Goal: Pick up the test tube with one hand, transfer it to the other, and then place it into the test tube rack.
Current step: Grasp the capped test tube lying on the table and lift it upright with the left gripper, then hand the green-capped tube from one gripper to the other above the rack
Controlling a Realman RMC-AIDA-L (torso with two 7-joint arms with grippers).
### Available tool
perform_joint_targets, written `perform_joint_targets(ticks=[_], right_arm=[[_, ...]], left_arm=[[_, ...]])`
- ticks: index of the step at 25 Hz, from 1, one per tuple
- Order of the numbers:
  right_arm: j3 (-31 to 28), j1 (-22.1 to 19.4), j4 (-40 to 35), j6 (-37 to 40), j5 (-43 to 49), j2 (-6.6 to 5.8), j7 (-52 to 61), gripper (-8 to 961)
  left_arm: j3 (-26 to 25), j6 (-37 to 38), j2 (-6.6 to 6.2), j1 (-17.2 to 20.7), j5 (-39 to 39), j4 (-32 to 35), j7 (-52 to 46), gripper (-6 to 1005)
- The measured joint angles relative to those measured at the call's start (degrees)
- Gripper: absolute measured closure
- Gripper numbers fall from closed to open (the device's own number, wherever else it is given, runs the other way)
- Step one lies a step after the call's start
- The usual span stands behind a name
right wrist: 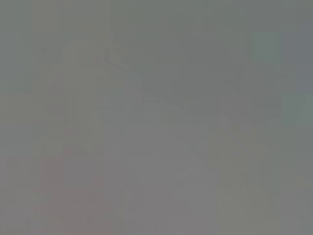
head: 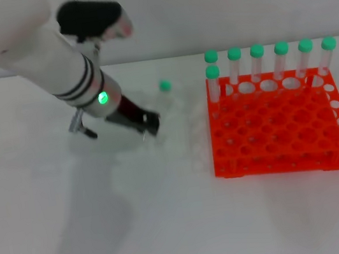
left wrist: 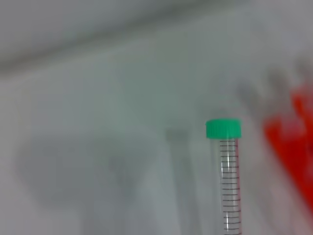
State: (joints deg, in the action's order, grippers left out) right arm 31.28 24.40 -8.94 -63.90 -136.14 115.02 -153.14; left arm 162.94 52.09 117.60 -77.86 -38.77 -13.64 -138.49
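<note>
A test tube with a green cap (head: 164, 86) is held in my left gripper just above the white table left of the orange-red rack (head: 273, 130). Its clear body runs from the cap toward my left gripper (head: 150, 125). That black gripper, on the white arm with a green light (head: 103, 99), is low at the table, at the tube's bottom end. The left wrist view shows the tube's cap (left wrist: 223, 128) and marked body (left wrist: 230, 191) close ahead, with the rack (left wrist: 293, 147) as a blur beside it. The right gripper is out of view, and the right wrist view shows only plain grey.
Several green-capped tubes stand in the rack's back row (head: 282, 57), and one more stands in the second row at the left (head: 213, 78). The table top (head: 173, 229) is white. A pale wall runs behind it.
</note>
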Motion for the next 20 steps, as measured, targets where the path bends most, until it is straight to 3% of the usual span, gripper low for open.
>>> perform_joint_targets(ticks=[4, 10, 15, 18, 20], right_arm=[[0.01, 0.03, -0.02, 0.07, 0.00, -0.05, 0.30, 120], [0.39, 0.18, -0.03, 0.12, 0.00, -0.04, 0.46, 122], [0.58, 0.27, -0.03, 0.11, 0.23, 0.04, 1.44, 122], [1.91, 0.32, -0.32, 0.09, 0.82, -0.16, 4.11, 123], [5.34, -0.56, -2.70, -0.01, 1.50, -0.36, 8.85, 123]], left_arm=[[0.01, -5.32, -0.09, 3.56, 18.46, -2.77, 13.06, 794], [0.01, -6.29, -0.03, 14.36, 60.72, -2.54, 49.72, 785], [-0.09, 10.37, 1.07, 26.28, 92.78, 2.15, 80.94, 778], [-0.25, 19.67, 1.35, 32.42, 103.56, 9.13, 98.58, 774], [-0.27, 23.68, 1.48, 35.23, 105.99, 13.57, 106.93, 771]])
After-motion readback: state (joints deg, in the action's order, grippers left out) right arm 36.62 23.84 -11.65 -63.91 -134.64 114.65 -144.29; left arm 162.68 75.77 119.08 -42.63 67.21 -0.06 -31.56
